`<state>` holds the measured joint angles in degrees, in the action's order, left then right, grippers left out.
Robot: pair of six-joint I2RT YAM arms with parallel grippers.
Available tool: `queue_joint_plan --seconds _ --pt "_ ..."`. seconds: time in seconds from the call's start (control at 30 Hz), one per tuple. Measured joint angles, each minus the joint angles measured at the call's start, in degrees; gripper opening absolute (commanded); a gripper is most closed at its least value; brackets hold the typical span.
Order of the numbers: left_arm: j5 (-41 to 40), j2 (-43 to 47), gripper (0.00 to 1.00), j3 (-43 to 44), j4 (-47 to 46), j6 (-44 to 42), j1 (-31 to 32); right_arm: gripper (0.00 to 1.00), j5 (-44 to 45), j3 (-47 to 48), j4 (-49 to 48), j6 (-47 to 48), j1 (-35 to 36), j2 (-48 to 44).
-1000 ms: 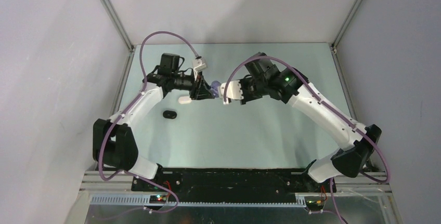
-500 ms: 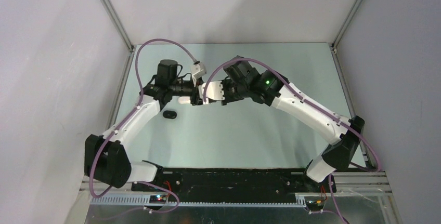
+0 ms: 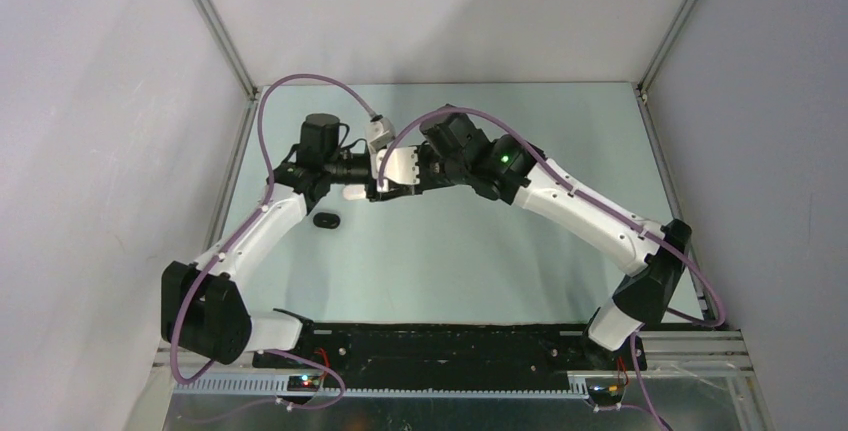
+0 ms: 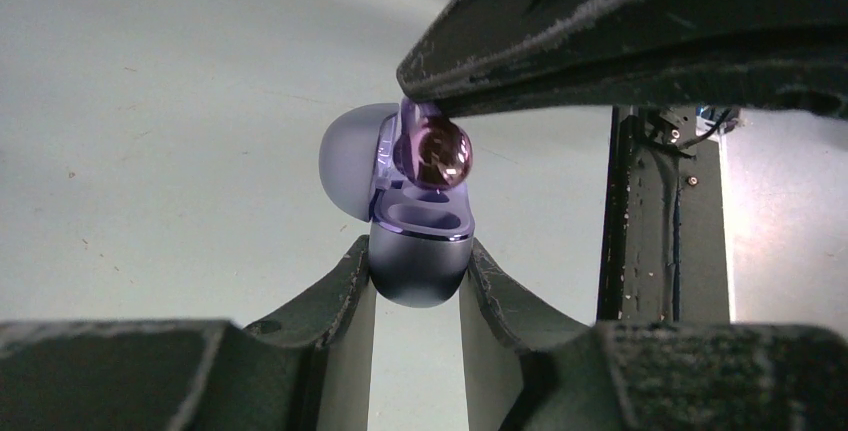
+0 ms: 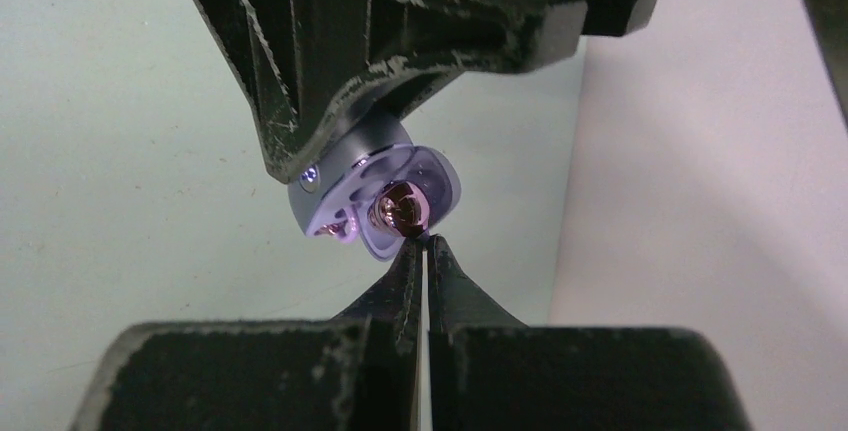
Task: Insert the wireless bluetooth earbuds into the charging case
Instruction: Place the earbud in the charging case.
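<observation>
Two arms are seen meeting in the upper middle of the overhead view, above the pale green table [image 3: 480, 251]. A lavender charging case [image 4: 420, 273] is gripped by the left gripper [image 4: 417, 251]. Its rounded base is pressed between the two dark fingers [image 4: 335, 296] at the lower centre of the left wrist view, and the jaws are closed narrowly onto it. The lid [image 4: 347, 159] is swung open and is shown up and to the left of the base.

A glossy purple earbud [image 4: 434, 151] is placed just above the open base, in front of the lid, with an empty well visible directly beneath it. It is not seated in the well. The earbud is held at the very tip of the right gripper [image 5: 421, 251], whose fingers are pressed together with only a hairline gap between them. In the left wrist view this gripper is shown as a dark wedge entering from the upper right.

In the right wrist view the case is seen at the centre, tilted, with a small light [image 5: 310, 173] lit on its front. Whether a second bud is lodged inside cannot be told.

On the table, left of centre in the overhead view, a black case [image 3: 326, 219] is laid below and left of the grippers, and a white case [image 3: 352, 192] is partly hidden beside them.
</observation>
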<state>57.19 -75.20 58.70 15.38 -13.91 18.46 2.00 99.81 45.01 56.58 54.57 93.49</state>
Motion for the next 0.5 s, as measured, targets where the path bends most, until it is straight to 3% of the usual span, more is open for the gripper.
queue_joint_plan --seconds 0.5 --pt "0.09 0.0 0.0 0.0 -2.67 4.42 -0.48 0.0 0.35 1.18 -0.5 -1.81 1.03 0.87"
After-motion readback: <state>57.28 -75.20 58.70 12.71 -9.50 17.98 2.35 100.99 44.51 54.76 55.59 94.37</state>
